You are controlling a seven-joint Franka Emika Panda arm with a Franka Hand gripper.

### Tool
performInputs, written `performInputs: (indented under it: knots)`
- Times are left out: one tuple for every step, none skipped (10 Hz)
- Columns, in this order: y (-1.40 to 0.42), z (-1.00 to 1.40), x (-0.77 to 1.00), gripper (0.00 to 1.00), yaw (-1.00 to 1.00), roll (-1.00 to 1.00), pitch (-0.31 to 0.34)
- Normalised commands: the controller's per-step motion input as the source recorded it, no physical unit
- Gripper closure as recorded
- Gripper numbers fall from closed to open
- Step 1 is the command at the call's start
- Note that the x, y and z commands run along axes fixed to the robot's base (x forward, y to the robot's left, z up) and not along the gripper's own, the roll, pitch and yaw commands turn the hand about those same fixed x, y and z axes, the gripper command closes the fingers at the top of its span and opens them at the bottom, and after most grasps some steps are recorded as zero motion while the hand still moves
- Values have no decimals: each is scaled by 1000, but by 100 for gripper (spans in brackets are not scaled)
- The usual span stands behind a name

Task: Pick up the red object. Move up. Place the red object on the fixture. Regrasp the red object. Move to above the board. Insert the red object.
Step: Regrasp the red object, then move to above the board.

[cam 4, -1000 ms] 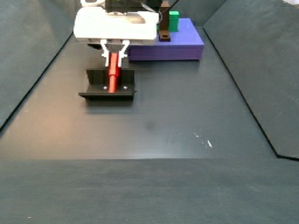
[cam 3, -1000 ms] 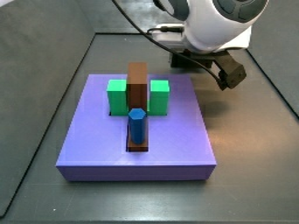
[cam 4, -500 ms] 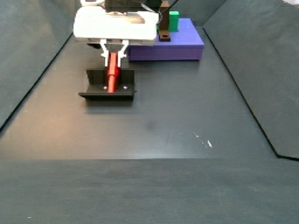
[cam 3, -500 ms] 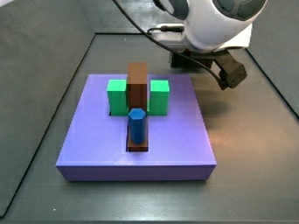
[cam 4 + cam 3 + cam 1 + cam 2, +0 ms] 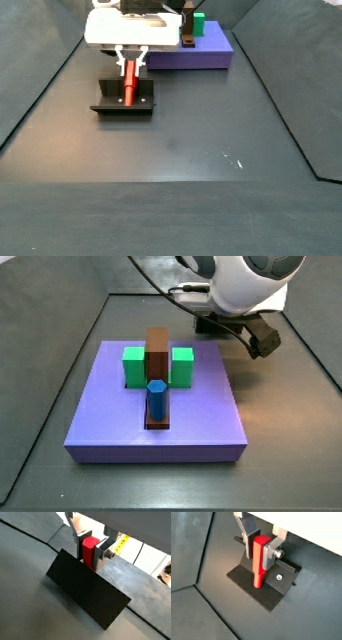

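Observation:
The red object (image 5: pixel 258 574) leans at a slant between the silver fingers of my gripper (image 5: pixel 259 559), its lower end resting on the dark fixture (image 5: pixel 271 594). Both pads press its sides, so the gripper (image 5: pixel 91 561) is shut on the red object (image 5: pixel 89 546) above the fixture's black plate (image 5: pixel 87 594). In a side view the gripper (image 5: pixel 130 62) hangs over the fixture (image 5: pixel 107 106) with the red object (image 5: pixel 128 90) in it, just left of the board (image 5: pixel 211 55). The lavender board (image 5: pixel 201 416) fills a side view; there the arm's white body hides the red object.
On the board stand two green blocks (image 5: pixel 134 366) (image 5: pixel 183 364) either side of a long brown bar (image 5: pixel 158 348), with a blue peg (image 5: pixel 156 398) at its near end. Dark walls edge the floor. A yellow ruler (image 5: pixel 122 544) lies beyond the fixture.

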Motion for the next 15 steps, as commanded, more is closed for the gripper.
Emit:
performInputs:
  knots:
    - [0, 0, 0, 100, 0, 0, 0]
    - [0, 0, 0, 100, 0, 0, 0]
    - [0, 0, 0, 100, 0, 0, 0]
    - [0, 0, 0, 100, 0, 0, 0]
    - [0, 1400, 0, 100, 0, 0, 0]
    - [-5, 1400, 8, 100, 19, -54, 8]
    - [2, 1400, -18, 100, -3, -154, 18]
    - [12, 1400, -8, 100, 4, -108, 7]
    - [-4, 1400, 4, 100, 2, -69, 25]
    - [-7, 1400, -5, 100, 2, -23, 34]
    - [-12, 1400, -10, 100, 10, -18, 31]
    - [-5, 1400, -5, 100, 11, -17, 40]
    - [-8, 767, 8, 100, 12, -12, 44]
    - [-20, 237, 24, 100, 17, 3, 65]
    - [-1400, 228, -866, 100, -5, -1000, 151]
